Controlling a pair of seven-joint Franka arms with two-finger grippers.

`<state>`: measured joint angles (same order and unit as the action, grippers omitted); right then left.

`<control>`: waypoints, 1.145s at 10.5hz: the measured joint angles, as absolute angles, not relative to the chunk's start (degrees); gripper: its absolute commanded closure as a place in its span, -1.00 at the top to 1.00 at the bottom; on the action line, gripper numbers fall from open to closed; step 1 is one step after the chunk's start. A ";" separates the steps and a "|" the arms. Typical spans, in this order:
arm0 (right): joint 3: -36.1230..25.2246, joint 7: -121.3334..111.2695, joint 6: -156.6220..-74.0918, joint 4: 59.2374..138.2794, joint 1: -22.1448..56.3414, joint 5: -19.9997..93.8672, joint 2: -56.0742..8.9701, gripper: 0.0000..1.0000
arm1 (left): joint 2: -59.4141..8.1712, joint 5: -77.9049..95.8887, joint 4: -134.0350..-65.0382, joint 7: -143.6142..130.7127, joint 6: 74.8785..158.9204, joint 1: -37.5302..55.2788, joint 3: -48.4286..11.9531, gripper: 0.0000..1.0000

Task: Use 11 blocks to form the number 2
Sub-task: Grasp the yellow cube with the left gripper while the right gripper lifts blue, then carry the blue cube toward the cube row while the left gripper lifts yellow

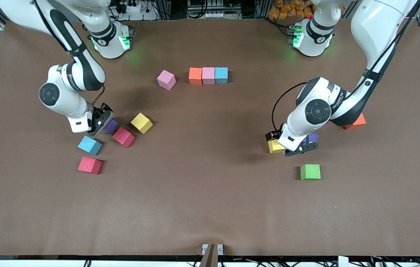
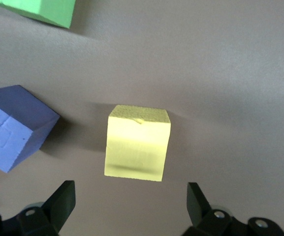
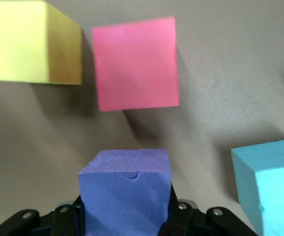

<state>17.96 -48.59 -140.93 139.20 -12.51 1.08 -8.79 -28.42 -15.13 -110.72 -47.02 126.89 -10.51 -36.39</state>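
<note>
Down at the right arm's end of the table, the right gripper (image 1: 103, 120) sat low with its fingers (image 3: 173, 216) closing on a purple block (image 3: 127, 189); whether that block had left the table surface could not be told. Around it lay a light blue block (image 1: 89, 145), a red block (image 1: 90, 165) nearest the front camera, a second red block (image 1: 123, 137) and a yellow block (image 1: 142, 122), all loose and apart from one another. A lone pink block (image 1: 166, 79) lay tilted nearer the robots' bases. Just beside it toward the left arm's end stood a row of three touching cubes, orange (image 1: 195, 75), pink (image 1: 208, 75) and light blue (image 1: 221, 75), the only laid part of the number 2. Toward the left arm's end, the left gripper (image 2: 132, 201) hung with its fingers (image 2: 197, 199) spread wide over another yellow block (image 2: 138, 142), gripping nothing. A second purple block (image 2: 14, 128) lay beside that yellow one, a green block (image 1: 310, 172) nearer the front camera, and an orange block (image 1: 356, 123) showed partly under the left arm.
</note>
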 measured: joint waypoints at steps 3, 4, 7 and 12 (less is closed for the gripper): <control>20.16 -33.76 -129.16 135.57 -6.08 2.06 -0.46 -0.20 | -31.20 -18.50 -109.72 -47.02 126.89 -10.52 -36.36 1.00; 20.50 -28.22 -127.85 134.72 -2.33 4.61 0.85 -0.20 | -32.34 -18.67 -108.97 -47.02 126.89 -10.51 -36.36 1.00; 21.02 -17.27 -127.82 133.76 5.55 15.29 0.88 -0.20 | -34.73 -18.77 -106.98 -46.99 126.89 -10.12 -36.37 1.00; 21.03 8.02 -133.60 127.08 19.54 19.01 -5.71 -0.29 | -35.47 -19.01 -106.67 -45.63 126.89 -9.91 -36.32 1.00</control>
<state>21.03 8.02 -133.60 127.08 19.54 19.01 -5.71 -35.47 -19.01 -106.67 -45.63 126.89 -9.91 -36.32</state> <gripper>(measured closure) 0.471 0.000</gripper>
